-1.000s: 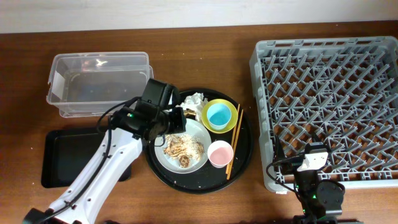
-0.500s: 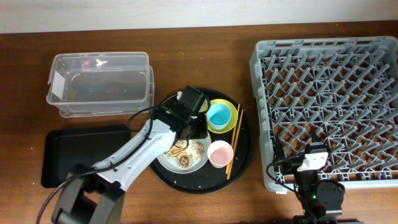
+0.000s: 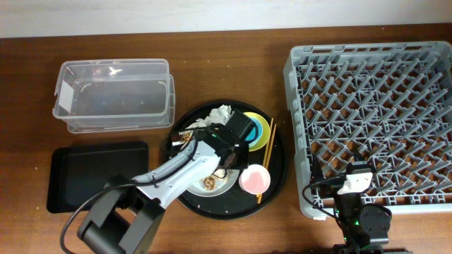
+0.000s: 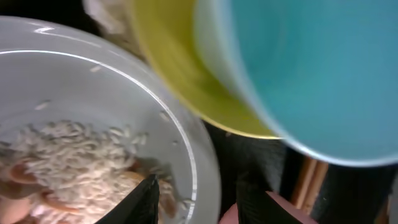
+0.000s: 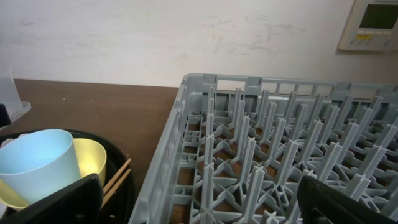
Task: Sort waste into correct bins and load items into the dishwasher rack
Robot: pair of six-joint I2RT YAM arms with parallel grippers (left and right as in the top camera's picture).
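My left gripper (image 3: 232, 156) is open low over the large round black tray (image 3: 180, 194). In the left wrist view its fingers (image 4: 199, 200) straddle the right rim of the grey-white plate (image 4: 186, 143), which holds rice and tan food scraps (image 4: 68, 155). The yellow bowl (image 4: 168, 68) holds the light-blue cup (image 4: 311, 68). The pink cup (image 3: 254, 178) and the chopsticks (image 3: 267, 159) lie to the right. Crumpled tissue (image 3: 220, 113) and a brown-and-gold wrapper (image 3: 185, 134) lie on the tray's far side. My right gripper (image 5: 199, 208) is open and empty at the near-left corner of the grey rack (image 3: 374, 106).
The clear plastic box (image 3: 113, 95) stands at the back left. The flat black tray (image 3: 92, 173) lies in front of it, left of the round tray. The left arm stretches across the round tray's near-left part.
My left gripper has swung right, from the plate's left edge across to its right rim beside the bowl. The wrapper has come into sight. The right arm is still.
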